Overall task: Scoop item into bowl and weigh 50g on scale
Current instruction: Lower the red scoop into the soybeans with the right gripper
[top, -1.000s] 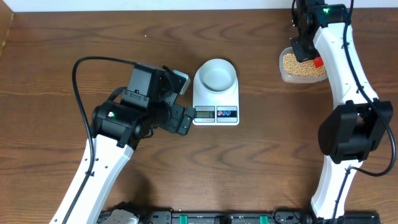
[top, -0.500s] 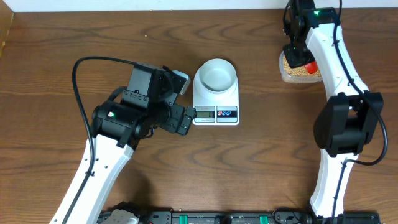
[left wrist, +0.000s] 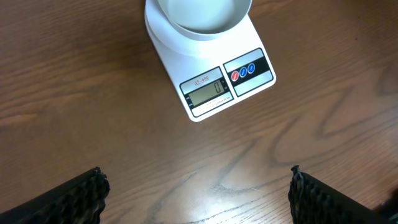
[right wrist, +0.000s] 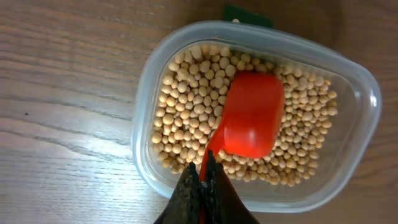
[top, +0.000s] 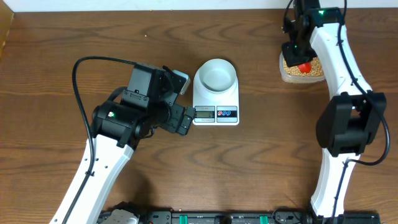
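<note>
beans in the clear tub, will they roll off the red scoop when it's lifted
The small round tan beans look smooth and loose, so they would likely roll off if the red plastic scoop tilts. Heaped in the clear plastic tub, they probably slide aside when pushed rather than pack. Each looks light.

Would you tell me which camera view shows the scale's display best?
The left wrist view: the scale's display is close and legible, reading zero. Overhead shows only a tiny grey patch; the right wrist view misses it.
</note>
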Controlling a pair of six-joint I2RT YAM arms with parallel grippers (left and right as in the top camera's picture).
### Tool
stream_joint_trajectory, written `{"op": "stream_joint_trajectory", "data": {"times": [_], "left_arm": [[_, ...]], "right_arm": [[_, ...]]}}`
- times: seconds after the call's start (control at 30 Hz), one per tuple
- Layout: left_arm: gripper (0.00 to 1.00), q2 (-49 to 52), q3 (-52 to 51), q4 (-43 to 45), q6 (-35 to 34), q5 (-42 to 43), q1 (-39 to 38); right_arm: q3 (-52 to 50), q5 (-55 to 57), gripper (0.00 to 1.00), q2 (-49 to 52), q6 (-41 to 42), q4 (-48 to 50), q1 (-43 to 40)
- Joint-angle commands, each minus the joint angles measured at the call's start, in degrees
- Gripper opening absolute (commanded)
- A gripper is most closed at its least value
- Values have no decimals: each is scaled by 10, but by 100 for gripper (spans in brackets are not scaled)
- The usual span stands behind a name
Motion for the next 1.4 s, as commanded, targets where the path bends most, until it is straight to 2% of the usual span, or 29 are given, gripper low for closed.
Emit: {"op": "stream_joint_trajectory", "data": {"times": [0.0, 0.37, 0.8, 1.37], "left_arm": [[95, 3, 0, -3, 6, 7, 2], [95, 3, 0, -3, 6, 7, 2], [95, 3, 0, -3, 6, 7, 2], [95, 3, 0, -3, 6, 7, 2]], "right_arm": [[11, -120, 1, 13, -20, 3, -12], [11, -282, 1, 13, -87, -7, -74], [11, -306, 1, 13, -113, -26, -97], [10, -402, 1, 13, -150, -40, -150]]}}
